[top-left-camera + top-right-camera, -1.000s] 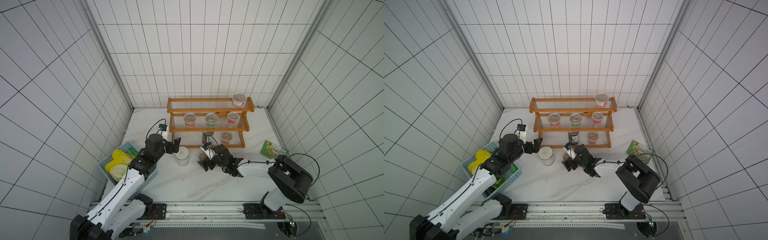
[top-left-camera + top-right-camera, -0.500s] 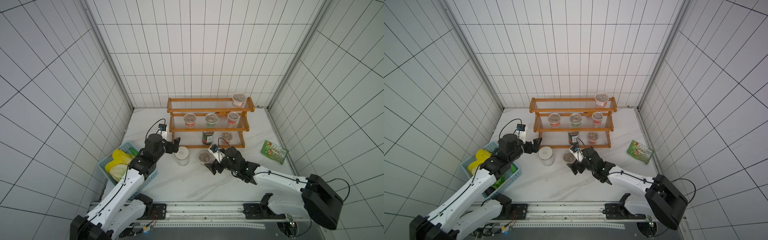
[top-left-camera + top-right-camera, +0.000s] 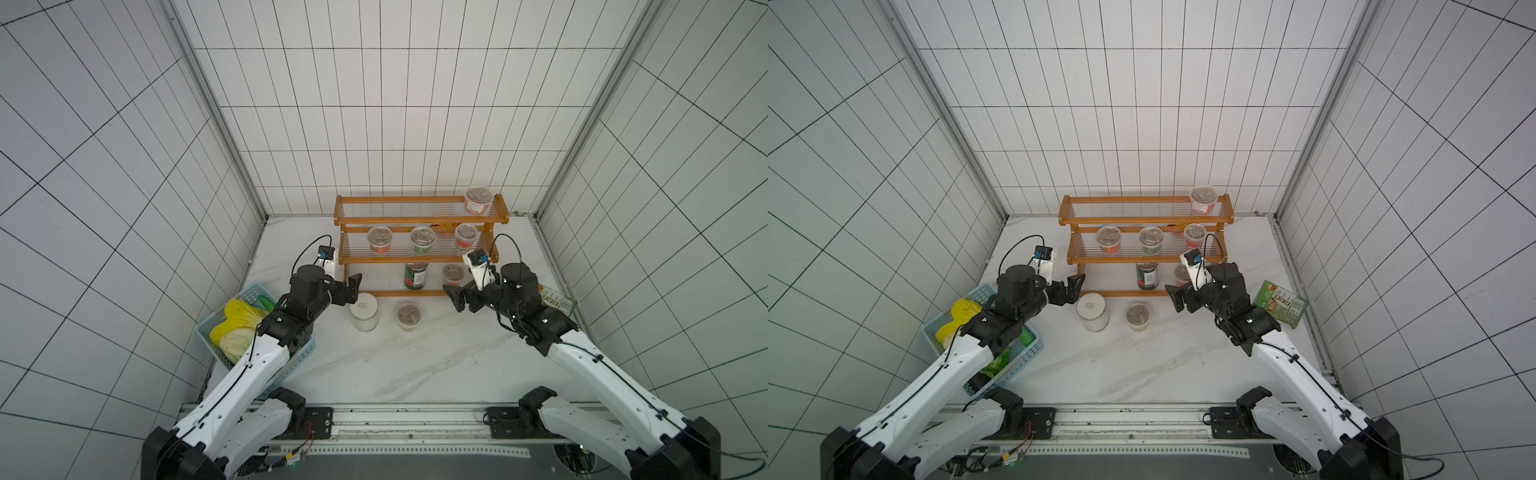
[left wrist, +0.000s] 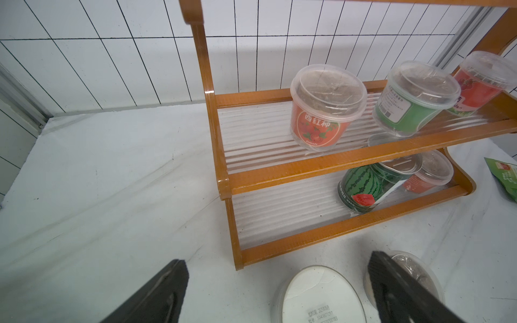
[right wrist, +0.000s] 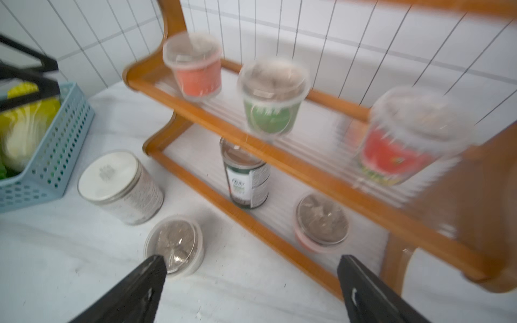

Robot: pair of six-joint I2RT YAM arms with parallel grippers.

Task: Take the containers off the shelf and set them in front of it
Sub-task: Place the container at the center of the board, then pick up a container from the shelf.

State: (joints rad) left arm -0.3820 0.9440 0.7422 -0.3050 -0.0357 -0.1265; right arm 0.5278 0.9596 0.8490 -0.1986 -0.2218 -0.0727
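Observation:
The shelf (image 3: 415, 259) stands at the back of the table. Its top tier holds one red-banded cup (image 3: 478, 199). Three cups, red (image 3: 379, 240), green (image 3: 422, 240) and red (image 3: 466, 236), stand on the middle tier. The bottom tier carries the tin can (image 3: 415, 275) and a cup (image 3: 453, 274). In front of the shelf stand the white-lidded jar (image 3: 364, 311) and a cup (image 3: 409, 316). My left gripper (image 3: 351, 289) hovers open just left of the jar (image 4: 319, 293). My right gripper (image 3: 455, 298) is open and empty, right of the table cup (image 5: 174, 243), before the shelf's right end.
A light blue basket (image 3: 253, 291) of vegetables sits at the left under my left arm. A green snack packet (image 3: 1281, 303) lies at the right beside my right arm. Tiled walls close in behind and at both sides.
My right gripper has drawn away from the cup on the table, moving right toward the shelf's right end. The left arm has stayed still.

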